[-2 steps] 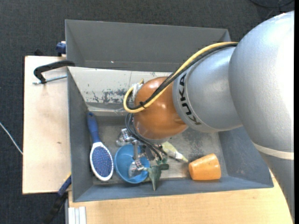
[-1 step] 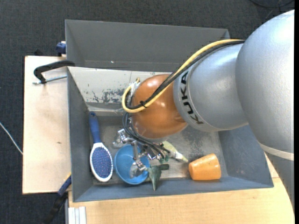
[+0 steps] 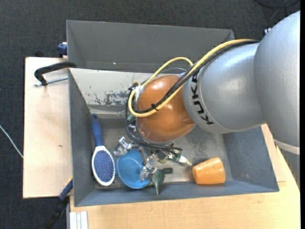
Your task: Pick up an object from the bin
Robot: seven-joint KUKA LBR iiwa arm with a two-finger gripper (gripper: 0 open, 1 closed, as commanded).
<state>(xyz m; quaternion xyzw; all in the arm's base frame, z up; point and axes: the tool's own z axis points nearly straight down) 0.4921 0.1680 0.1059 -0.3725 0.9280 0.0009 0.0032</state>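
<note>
the grey metal bin sat on a light wooden surface, with a dark, rough floor around it. the bin had tall sloped walls. the back wall had a pale, scratched patch with small dark marks on it. the bottom of the bin was dull grey and looked worn.

the big silver arm came in from the right and went down into the bin. it had a round orange cover at its end, and a yellow cable looped over the cover.

the gripper was low in the bin, under the orange cover. it was right over the rim of a blue bowl at the front of the bin, a bit left of the middle. one could not tell if the gripper was spread or pressed together, or if it was pinching anything.

a brush with a blue handle and a white rim lay just left of the bowl. a small green thing lay just right of the bowl, by the front wall. an orange cup lay on its side further right, well apart from the gripper.
</note>
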